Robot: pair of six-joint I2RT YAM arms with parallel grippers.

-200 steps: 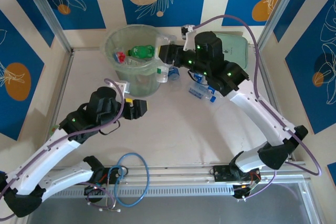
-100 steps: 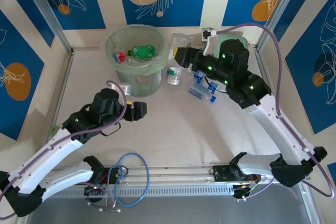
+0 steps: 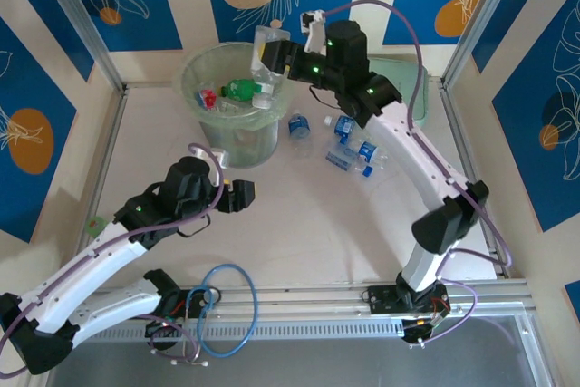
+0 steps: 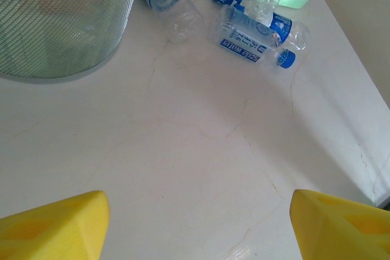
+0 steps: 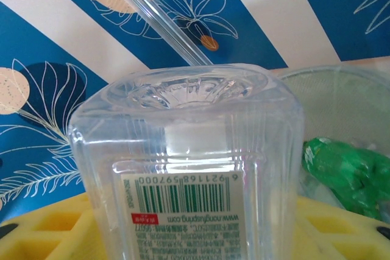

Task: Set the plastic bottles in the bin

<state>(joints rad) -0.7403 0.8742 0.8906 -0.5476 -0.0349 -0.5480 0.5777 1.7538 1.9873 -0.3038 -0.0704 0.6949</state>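
Right gripper [image 3: 272,53] pinches a clear square plastic bottle [image 3: 265,47] above the right rim of the round translucent pale green plastic bin [image 3: 195,74]. The right wrist view adds its barcode label and a green plastic bottle [image 5: 347,175] lying in the bin beyond the fingers. Left gripper [image 4: 195,229] is spread wide, with clear blue-labelled plastic bottles [image 4: 256,28] lying far ahead of it. A second ago the right gripper was beside the bin.

The right fingers [image 3: 279,59] hold a clear bottle [image 3: 265,44] above the rim of the bin [image 3: 192,74], where a green bottle [image 3: 243,89] lies inside, as more bottles [image 3: 358,153] lie on the surface [image 3: 308,215] beside it and the left fingers [image 3: 246,192] hang near its base.
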